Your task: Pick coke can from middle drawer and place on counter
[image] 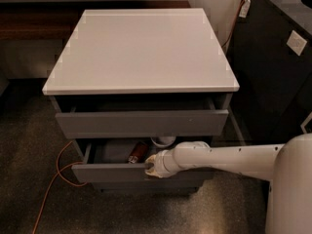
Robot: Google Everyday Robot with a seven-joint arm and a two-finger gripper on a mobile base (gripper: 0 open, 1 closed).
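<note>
Now we have the pincer (150, 167) at the front lip of the open middle drawer (105, 172), just beside the coke can (138, 151) lying inside, likely holding the drawer, though we cannot tell how wide it stands.

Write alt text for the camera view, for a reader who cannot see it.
A white robot arm reaches in from the right, its gripper at the front edge of the open middle drawer. Inside the drawer a coke can lies near a white bowl. The upper drawer is also pulled out, beneath the white counter.
</note>
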